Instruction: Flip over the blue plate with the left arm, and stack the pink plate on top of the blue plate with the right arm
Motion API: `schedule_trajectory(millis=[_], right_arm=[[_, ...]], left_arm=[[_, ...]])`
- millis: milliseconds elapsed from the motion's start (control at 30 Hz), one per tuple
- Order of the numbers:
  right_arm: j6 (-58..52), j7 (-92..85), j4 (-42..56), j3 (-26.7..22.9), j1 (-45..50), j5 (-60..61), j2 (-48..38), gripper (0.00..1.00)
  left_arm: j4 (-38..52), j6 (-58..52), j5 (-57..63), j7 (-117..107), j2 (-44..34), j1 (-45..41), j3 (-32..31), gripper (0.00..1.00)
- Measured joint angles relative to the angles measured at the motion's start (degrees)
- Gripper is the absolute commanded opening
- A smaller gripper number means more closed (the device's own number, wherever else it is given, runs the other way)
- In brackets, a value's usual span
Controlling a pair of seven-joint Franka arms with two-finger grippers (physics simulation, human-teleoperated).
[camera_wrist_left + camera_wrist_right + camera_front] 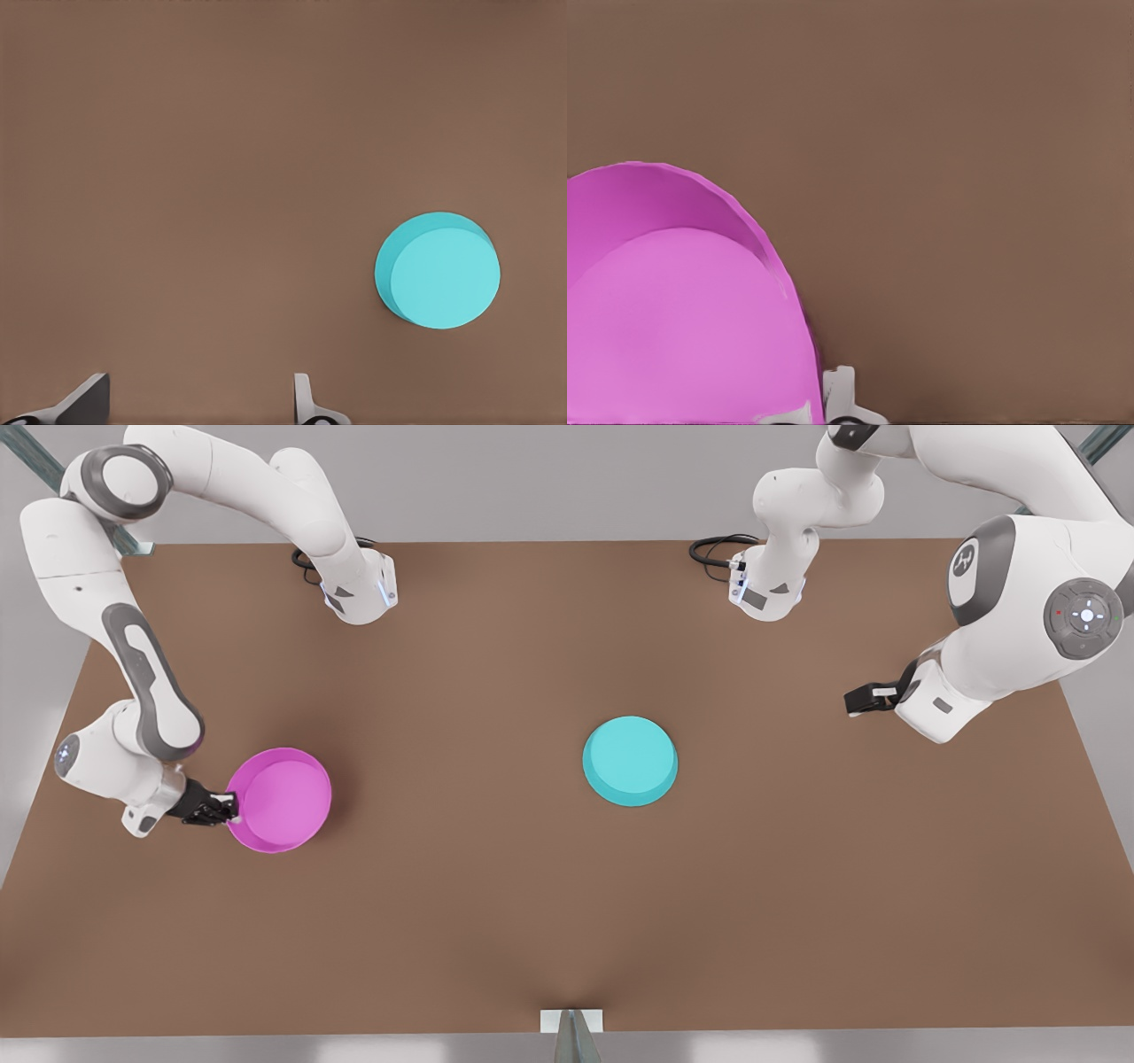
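The pink plate [282, 800] is held rim-up in the air near the desk [567, 921] edge on the front view's left, about halfway between the far and near edges. The right gripper [223, 810] is at the plate's outer rim, on the side facing that desk edge, its fingers closed narrowly over the rim. In the right wrist view the pink plate [682, 310] shows its hollow inside, with one pale fingertip [840, 394] just outside the wall.

The blue plate [630, 761] lies upside down, flat base up, near the middle of the desk, a little toward the front view's right and well apart from the pink one. The left gripper [858, 699] hangs above the desk toward the edge on the front view's right, well clear of the blue plate, holding nothing. In the left wrist view its fingers [84, 400] stand wide apart, and the blue plate [438, 271] lies alone on the bare brown surface [221, 177]
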Motion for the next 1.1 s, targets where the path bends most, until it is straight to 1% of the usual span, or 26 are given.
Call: schedule_trajectory(millis=[67, 200, 433, 500, 667, 800, 900, 1000, 1067, 1100], right_arm=[[0.13, 4.08, -0.11, 0.60, -0.04, -3.94, -0.57, 0.21], [-2.12, 8.44, -0.11, 2.53, 0.14, -4.32, -1.83, 0.21], [-1.14, 10.42, 0.19, 2.59, 0.50, -4.75, -1.14, 0.21], [-1.37, 14.41, -0.01, 2.89, 0.08, -4.88, -0.95, 0.21], [-2.13, 20.34, -0.11, 5.01, -0.44, -5.43, -0.87, 0.21], [-2.13, 26.12, -1.37, 8.69, -1.84, -5.77, 0.25, 0.21], [2.35, 27.99, -3.15, 10.08, 0.04, -5.58, 0.69, 0.21], [8.01, 32.57, -4.10, 10.51, 4.57, -5.27, 0.56, 0.21], [12.02, 36.92, -4.30, 10.38, 9.45, -4.52, 0.29, 0.21], [13.91, 39.14, -4.01, 10.08, 13.62, -2.53, -0.25, 0.21]], left_arm=[[0.00, 0.00, 0.01, -0.03, 0.00, 0.02, 0.03, 1.00], [0.00, 0.00, 0.02, -0.02, 0.00, 0.00, 0.00, 1.00], [0.00, 0.00, 0.03, -0.03, 0.00, -0.02, 0.00, 1.00], [0.00, 0.05, 0.05, -0.05, 0.00, 0.01, 0.03, 1.00], [-0.05, 0.70, 0.06, -0.06, 0.00, 0.03, 0.01, 1.00], [0.00, 0.73, 0.06, -0.06, 0.00, 0.37, 0.01, 1.00], [-0.08, 0.70, 0.03, -0.01, 0.00, 0.86, 0.00, 1.00], [-0.04, 0.70, 0.01, -0.06, 0.00, 0.77, 0.00, 1.00], [-0.07, 0.62, 0.00, -0.06, 0.00, 0.79, 0.00, 1.00], [-0.09, 0.66, 0.00, -0.03, 0.00, 0.78, 0.00, 1.00]])
